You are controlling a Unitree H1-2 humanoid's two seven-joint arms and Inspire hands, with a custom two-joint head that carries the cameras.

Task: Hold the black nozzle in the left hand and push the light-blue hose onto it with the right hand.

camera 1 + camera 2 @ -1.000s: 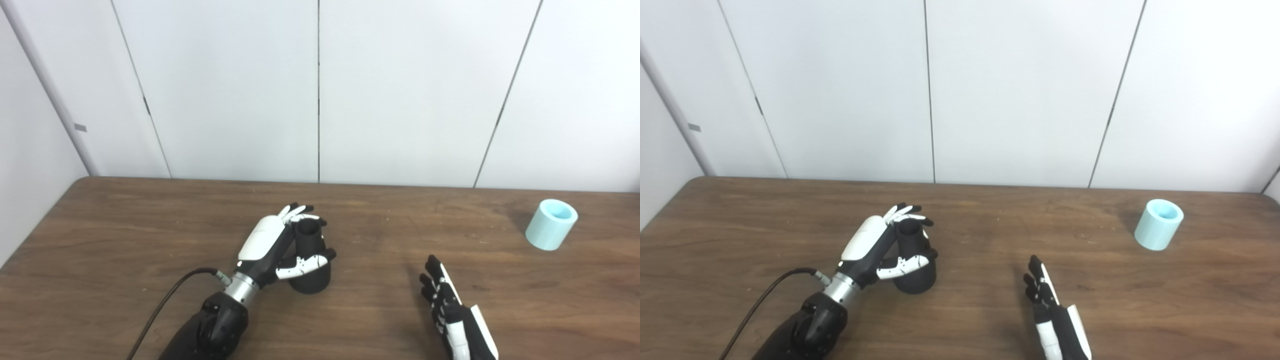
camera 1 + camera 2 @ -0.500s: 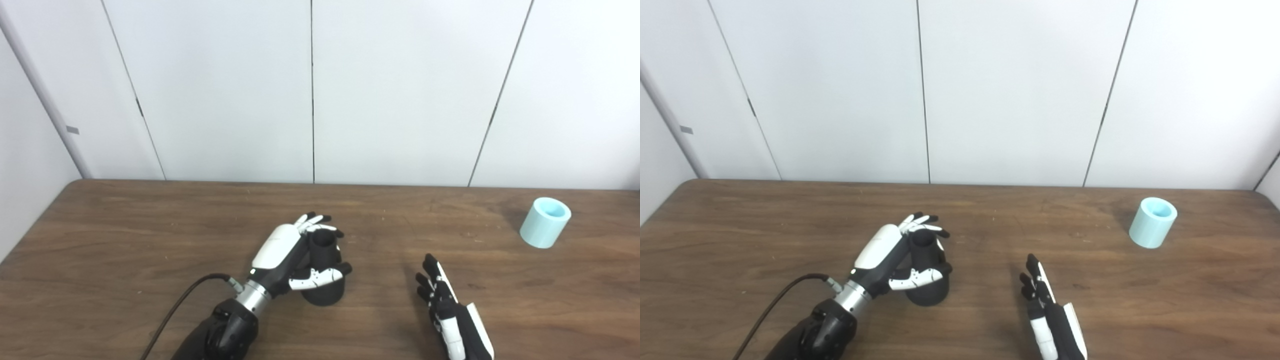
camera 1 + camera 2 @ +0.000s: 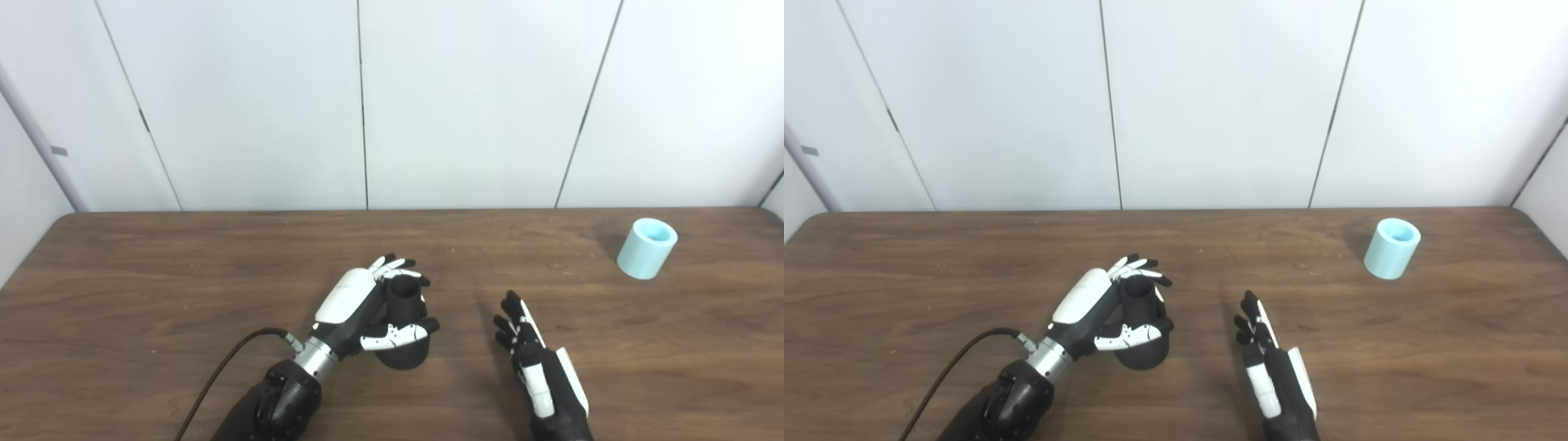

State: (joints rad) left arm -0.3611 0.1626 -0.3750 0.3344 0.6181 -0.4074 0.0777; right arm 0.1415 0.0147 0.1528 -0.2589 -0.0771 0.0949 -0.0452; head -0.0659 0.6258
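At the centre of the wooden table (image 3: 153, 275), the left hand (image 3: 361, 306) is wrapped around the black nozzle (image 3: 404, 334). Its fingers (image 3: 395, 264) curl over the narrow upper neck of the nozzle, and its thumb (image 3: 398, 334) crosses the front of the wider lower body. The nozzle stands upright, open end up, with its base on or just above the table surface; which of the two cannot be told. A black cable (image 3: 226, 361) runs from the left wrist toward the bottom edge of the view.

To the right of the nozzle, and apart from it, the right hand (image 3: 536, 361) holds nothing. Its fingers (image 3: 511, 312) are extended, slightly spread, and point away from the robot. The hand is turned edge-on, low over the table; contact with the surface cannot be confirmed.

The light-blue hose (image 3: 646, 248), a short open-ended cylinder, sits near the far right edge of the table, standing upright, with its opening facing up. It is well apart from both hands.

Behind the table stands a white panelled wall (image 3: 478, 104) with dark vertical seams.
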